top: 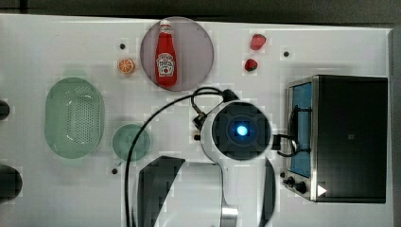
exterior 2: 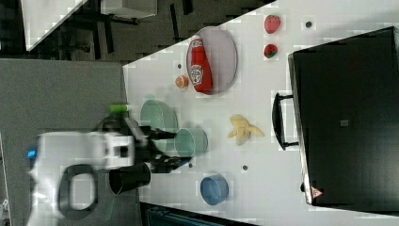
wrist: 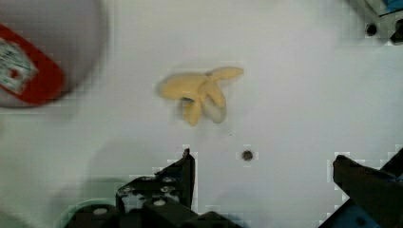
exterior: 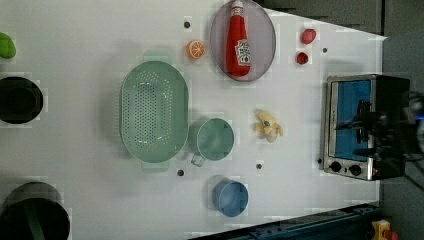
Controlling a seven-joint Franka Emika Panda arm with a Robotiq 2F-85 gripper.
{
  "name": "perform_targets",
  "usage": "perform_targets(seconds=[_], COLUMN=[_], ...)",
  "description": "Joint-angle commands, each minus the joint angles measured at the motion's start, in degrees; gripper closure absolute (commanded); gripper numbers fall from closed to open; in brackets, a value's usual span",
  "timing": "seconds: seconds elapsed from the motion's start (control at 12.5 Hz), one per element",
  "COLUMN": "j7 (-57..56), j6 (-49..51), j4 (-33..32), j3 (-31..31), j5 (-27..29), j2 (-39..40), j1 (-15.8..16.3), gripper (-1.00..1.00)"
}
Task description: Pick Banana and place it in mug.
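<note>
The banana (wrist: 199,92) is pale yellow and partly peeled, and it lies on the white table (exterior: 300,165). My gripper (wrist: 266,175) hangs above the table, open, with nothing between its dark fingers (wrist: 183,173); the banana lies just beyond the fingertips. In the left view the banana (exterior: 268,126) rests to the right of the muted-green mug (exterior: 214,140), a short gap apart. In the right view the banana (exterior 2: 243,128) sits between the mug (exterior 2: 190,141) and the oven, and my gripper (exterior 2: 176,149) stands spread in front of the mug.
A pale-green perforated basket (exterior: 154,111) stands close beside the mug. A blue cup (exterior: 231,198) stands near the table edge. A ketchup bottle (exterior: 238,39) lies on a grey plate (exterior: 265,30), beside an orange slice (exterior: 195,49) and two strawberries (exterior: 308,36). A toaster oven (exterior: 360,125) stands close by.
</note>
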State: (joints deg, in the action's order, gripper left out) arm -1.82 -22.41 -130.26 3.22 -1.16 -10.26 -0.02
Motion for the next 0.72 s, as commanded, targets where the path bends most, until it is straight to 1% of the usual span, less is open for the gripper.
perform_targets(seconds=[0.08,0.4,0.48,0.72], j7=[-14.7,-26.0,-26.4,-26.4], j6=[-10.4,-23.8,-27.6,-32.9], j4=[-1.6,-5.7,-6.8,-7.6], j3=[0.3,0.3,0.3,-0.5], j5=[0.4,0.4,0.4,0.5], j2=[4.3,12.7,15.7,22.8], j1=[0.1,0.1,0.1,0.2], gripper=[-1.00,-1.00,-1.00,-1.00])
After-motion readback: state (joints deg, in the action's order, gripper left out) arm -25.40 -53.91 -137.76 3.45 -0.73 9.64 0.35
